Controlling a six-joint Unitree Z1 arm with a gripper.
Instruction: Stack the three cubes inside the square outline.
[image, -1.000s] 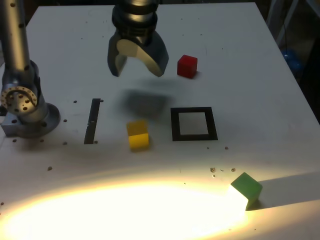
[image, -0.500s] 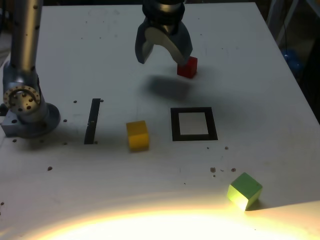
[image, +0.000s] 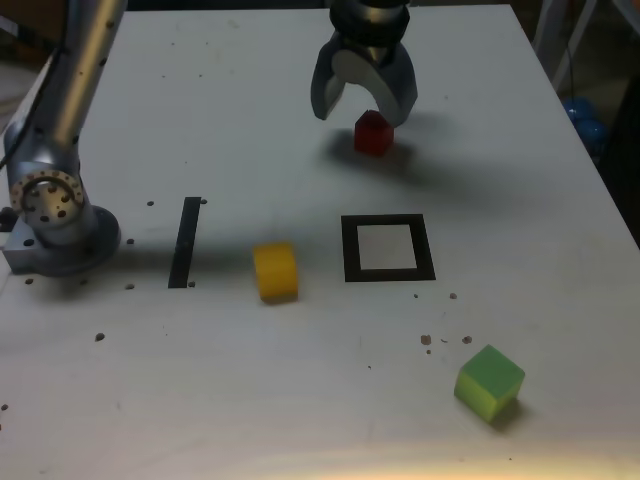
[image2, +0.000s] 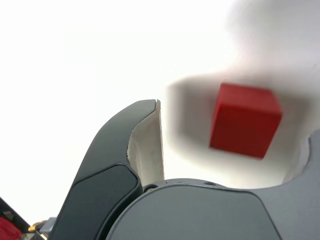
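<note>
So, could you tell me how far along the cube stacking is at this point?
Nothing is stacked yet: the square outline is empty. In hand: the gripper, jaws open, is over the red cube, which sits between the jaws in the wrist view but isn't gripped. Left: grasp it, place it in the outline, then add the yellow cube and the green cube, both loose on the table.

Three cubes: one red cube (image: 373, 133), one yellow cube (image: 275, 271), one green cube (image: 489, 380). One square outline (image: 388, 248). One black strip (image: 184, 241).

The arm reaches across toward the far side; its gripper (image: 365, 106) points down, jaws spread wide.
</note>
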